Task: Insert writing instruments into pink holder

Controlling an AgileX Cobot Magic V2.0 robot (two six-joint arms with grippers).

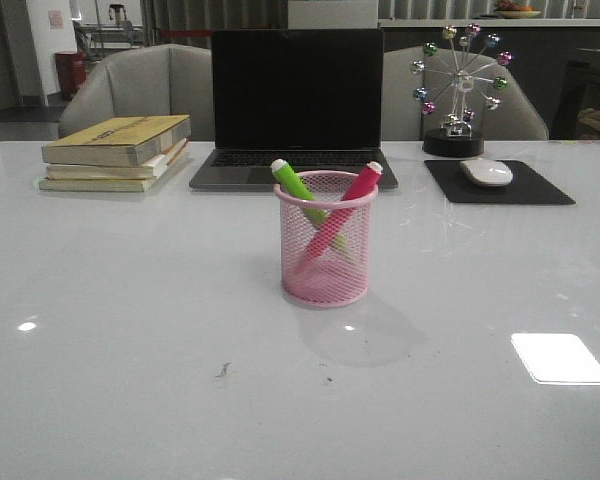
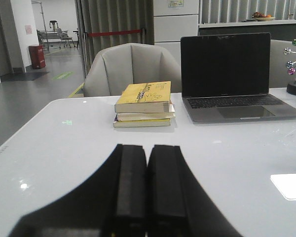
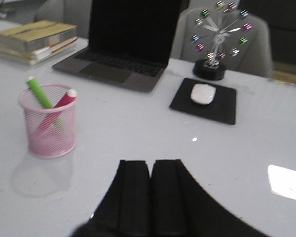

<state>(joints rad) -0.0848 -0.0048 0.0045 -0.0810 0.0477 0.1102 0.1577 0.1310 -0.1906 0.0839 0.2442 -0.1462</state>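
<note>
The pink holder [image 1: 326,240] stands upright in the middle of the white table. Inside it lean the lime green marker [image 1: 298,186] and the pink-red marker [image 1: 348,202], crossed, white ends sticking above the rim. The right wrist view shows the holder [image 3: 48,123] with the green marker [image 3: 39,93] and red marker [image 3: 62,101] in it. My right gripper [image 3: 151,165] is shut and empty, well back from the holder. My left gripper [image 2: 147,150] is shut on nothing, over bare table; the holder is out of its view. Neither gripper appears in the front view.
A stack of books [image 1: 118,152] lies at the back left, an open laptop [image 1: 295,110] behind the holder. A white mouse [image 1: 486,172] on a black pad [image 1: 500,183] and a ball ornament [image 1: 458,90] stand at the back right. Grey chairs [image 2: 130,66] stand behind the table.
</note>
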